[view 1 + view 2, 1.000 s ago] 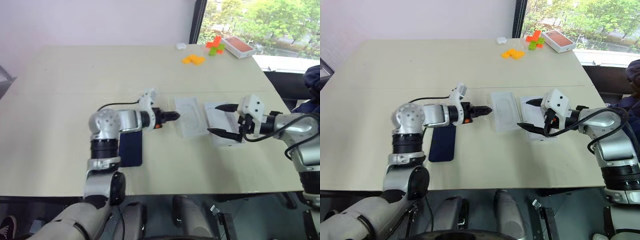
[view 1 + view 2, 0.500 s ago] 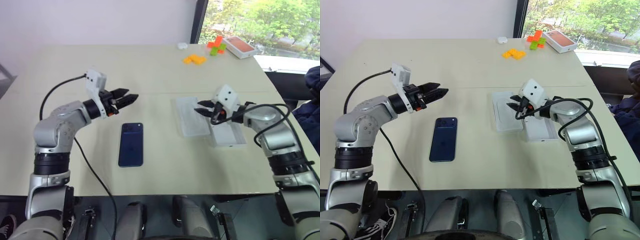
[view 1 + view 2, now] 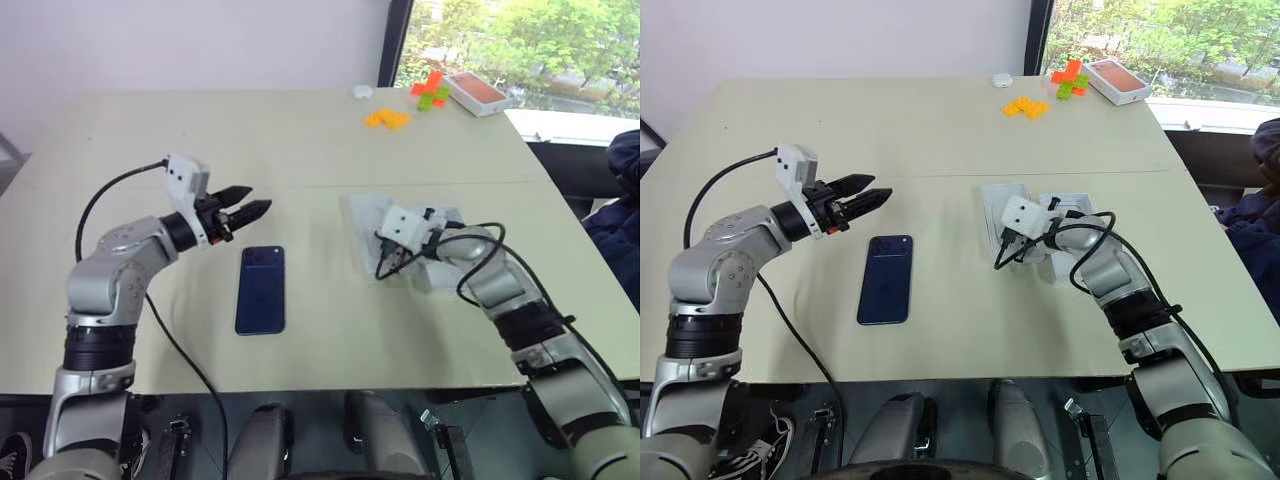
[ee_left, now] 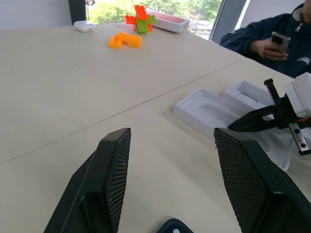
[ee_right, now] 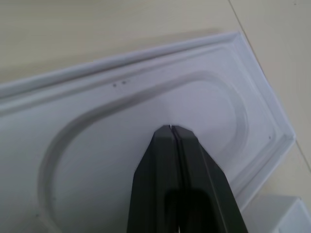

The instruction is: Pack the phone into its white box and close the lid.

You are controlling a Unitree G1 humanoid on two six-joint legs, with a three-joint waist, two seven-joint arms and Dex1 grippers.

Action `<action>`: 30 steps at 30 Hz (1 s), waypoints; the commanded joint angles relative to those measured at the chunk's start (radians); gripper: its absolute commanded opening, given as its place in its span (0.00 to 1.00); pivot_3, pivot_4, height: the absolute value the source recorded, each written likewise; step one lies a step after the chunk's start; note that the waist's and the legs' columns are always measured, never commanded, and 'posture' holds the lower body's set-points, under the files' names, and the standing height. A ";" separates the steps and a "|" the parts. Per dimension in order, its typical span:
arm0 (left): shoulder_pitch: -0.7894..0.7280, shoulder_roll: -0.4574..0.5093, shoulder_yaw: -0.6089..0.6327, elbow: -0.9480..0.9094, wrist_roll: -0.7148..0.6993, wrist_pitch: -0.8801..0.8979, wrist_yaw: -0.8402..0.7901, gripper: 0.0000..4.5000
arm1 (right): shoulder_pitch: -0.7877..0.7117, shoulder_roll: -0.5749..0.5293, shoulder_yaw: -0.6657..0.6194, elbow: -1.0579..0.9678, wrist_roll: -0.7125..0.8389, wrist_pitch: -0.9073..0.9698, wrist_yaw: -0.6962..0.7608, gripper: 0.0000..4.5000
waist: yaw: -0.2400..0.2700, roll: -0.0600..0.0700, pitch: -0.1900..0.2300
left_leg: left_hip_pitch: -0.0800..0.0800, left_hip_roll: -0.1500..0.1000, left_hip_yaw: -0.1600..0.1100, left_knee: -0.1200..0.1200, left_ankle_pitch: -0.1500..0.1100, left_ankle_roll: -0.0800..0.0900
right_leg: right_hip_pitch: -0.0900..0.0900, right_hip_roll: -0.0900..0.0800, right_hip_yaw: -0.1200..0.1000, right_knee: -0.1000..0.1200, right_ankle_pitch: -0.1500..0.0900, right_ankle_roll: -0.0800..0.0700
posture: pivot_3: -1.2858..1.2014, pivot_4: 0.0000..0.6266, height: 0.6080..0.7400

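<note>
One phone (image 3: 261, 289) lies flat on the surface (image 3: 150, 140), long axis running near-to-far, camera corner at the far end. One flat white insert (image 5: 97, 145) lies to its right, beside one white tray (image 4: 245, 94). Left gripper (image 3: 248, 203): parted, empty, hovering beyond the phone. Right gripper (image 5: 171, 130): fingers pressed together over the insert's oval recess.

I am holding my left gripper (image 3: 868, 192) up over the table, with the arm bent at the elbow and the two black fingers (image 4: 109, 179) standing apart, pointing to my right. I am reaching my right gripper (image 5: 171, 130) forward and down, turned toward my left, with its fingers pressed together at the tips.
</note>
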 commanded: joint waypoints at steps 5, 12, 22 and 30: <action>-0.014 0.015 0.008 -0.020 0.004 -0.027 -0.013 0.64 | -0.065 0.047 -0.192 -0.144 0.263 0.225 0.139 0.01 | -0.001 0.001 0.000 | 0.000 0.001 0.000 0.000 0.000 0.000 | 0.000 0.001 0.000 0.000 0.000 0.000 | 0.52 0.24 1.00; 0.000 0.034 0.012 -0.027 -0.014 -0.027 -0.062 0.64 | -0.061 -0.038 -0.269 -0.256 0.415 0.381 0.269 0.68 | 0.005 0.000 0.000 | -0.001 0.001 -0.002 0.000 0.000 0.000 | 0.000 0.001 -0.002 0.000 0.000 0.000 | 0.52 0.24 1.00; 0.087 0.155 -0.037 0.003 0.026 -0.074 -0.240 0.64 | 0.017 -0.224 -0.078 -0.378 0.349 0.300 0.488 0.99 | -0.006 0.001 0.001 | 0.000 0.002 0.001 0.000 -0.001 0.002 | -0.001 0.002 -0.001 -0.001 0.000 0.000 | 0.52 0.24 1.00; 0.173 0.189 0.005 -0.095 -0.027 -0.130 -0.357 0.99 | -0.028 -0.199 0.006 -0.315 0.271 0.241 0.490 1.00 | -0.003 0.001 0.001 | -0.001 0.002 0.001 0.000 -0.001 0.002 | -0.001 0.001 -0.001 -0.001 0.000 0.000 | 0.52 0.24 1.00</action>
